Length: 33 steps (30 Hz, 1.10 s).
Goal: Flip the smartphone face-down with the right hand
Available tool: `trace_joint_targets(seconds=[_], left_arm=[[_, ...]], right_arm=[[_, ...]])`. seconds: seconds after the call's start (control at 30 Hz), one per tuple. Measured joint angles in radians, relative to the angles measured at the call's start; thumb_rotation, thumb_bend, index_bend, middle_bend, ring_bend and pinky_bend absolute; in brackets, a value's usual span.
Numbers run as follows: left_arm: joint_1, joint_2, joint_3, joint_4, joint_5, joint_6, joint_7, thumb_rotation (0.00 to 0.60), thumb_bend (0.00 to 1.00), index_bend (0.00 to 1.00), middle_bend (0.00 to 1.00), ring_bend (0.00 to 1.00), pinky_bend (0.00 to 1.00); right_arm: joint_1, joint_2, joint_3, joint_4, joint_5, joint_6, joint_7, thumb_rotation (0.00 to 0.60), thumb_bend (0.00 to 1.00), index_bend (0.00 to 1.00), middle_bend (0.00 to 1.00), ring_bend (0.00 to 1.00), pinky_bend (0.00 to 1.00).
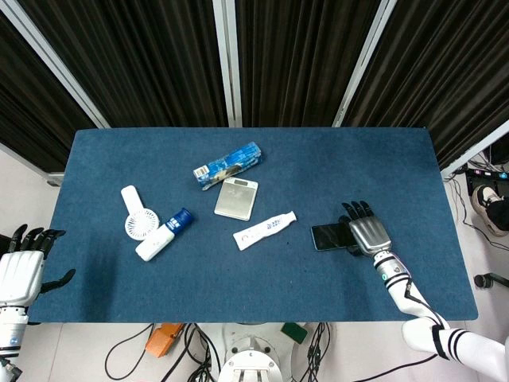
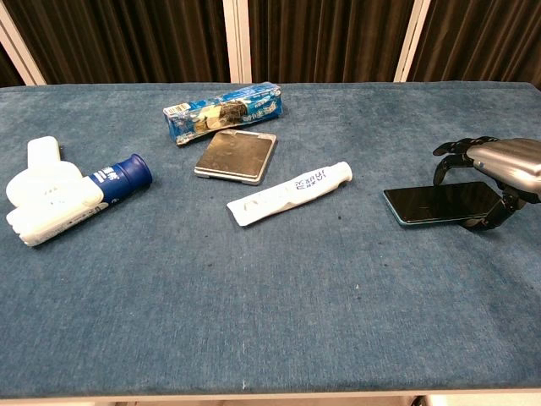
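While the smartphone [image 2: 435, 204] lies screen-up on the blue worktop [image 1: 262, 270], at about 3 o'clock from the white tube [image 2: 292, 194] and well apart from it, the right hand [image 2: 499, 169] arches over its 3 o'clock end. Fingers curve down past the far long edge and the thumb sits at the near edge. Whether the hand has real purchase or only brackets the phone, I cannot tell; the contact points are hidden under the palm in the head view.

Risks, as judged from here:
- Thin, smooth slab on cloth: fingertips may skate over the edge instead of getting under it, so the phone slides toward 9 o'clock rather than lifting.
- Grip sits at one end only; on lifting, the free end could swing and the phone could twist out and land screen-up again.
- A sliding phone could reach the tube.

The left hand [image 1: 20, 270] hangs off the worktop's 8 o'clock corner, fingers spread, holding nothing. The fan [image 1: 139, 216], scale [image 1: 236, 198] and blue packet [image 1: 229, 165] are far from the action.
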<state>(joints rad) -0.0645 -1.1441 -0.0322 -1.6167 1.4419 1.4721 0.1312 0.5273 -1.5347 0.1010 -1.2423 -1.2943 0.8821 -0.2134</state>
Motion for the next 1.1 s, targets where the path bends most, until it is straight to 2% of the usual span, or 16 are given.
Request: trace_joint_targets(seconds=[0.13, 0.3, 0.67, 1.1], left_arm=[[0.001, 0.003, -0.001, -0.002, -0.001, 0.001, 0.001, 0.600, 0.19, 0.22, 0.22, 0.14, 0.00], [-0.001, 0.006, -0.003, -0.006, 0.000, 0.001, 0.005, 0.600, 0.19, 0.22, 0.22, 0.14, 0.00], [-0.002, 0.012, -0.004, -0.012, -0.001, -0.001, 0.011, 0.600, 0.19, 0.22, 0.22, 0.14, 0.00], [-0.010, 0.017, -0.008, -0.014, -0.009, -0.014, 0.015, 0.600, 0.19, 0.22, 0.22, 0.14, 0.00]], right_arm=[[0.011, 0.014, 0.000, -0.009, 0.008, -0.015, 0.002, 0.600, 0.57, 0.41, 0.11, 0.00, 0.05], [0.033, 0.044, 0.004, -0.034, 0.023, -0.048, -0.004, 0.600, 0.65, 0.42, 0.11, 0.00, 0.05], [0.090, 0.092, 0.013, -0.090, 0.078, -0.101, -0.092, 0.600, 0.73, 0.42, 0.11, 0.00, 0.05], [0.165, 0.089, 0.032, -0.084, 0.185, -0.144, -0.170, 0.600, 0.73, 0.40, 0.11, 0.00, 0.05]])
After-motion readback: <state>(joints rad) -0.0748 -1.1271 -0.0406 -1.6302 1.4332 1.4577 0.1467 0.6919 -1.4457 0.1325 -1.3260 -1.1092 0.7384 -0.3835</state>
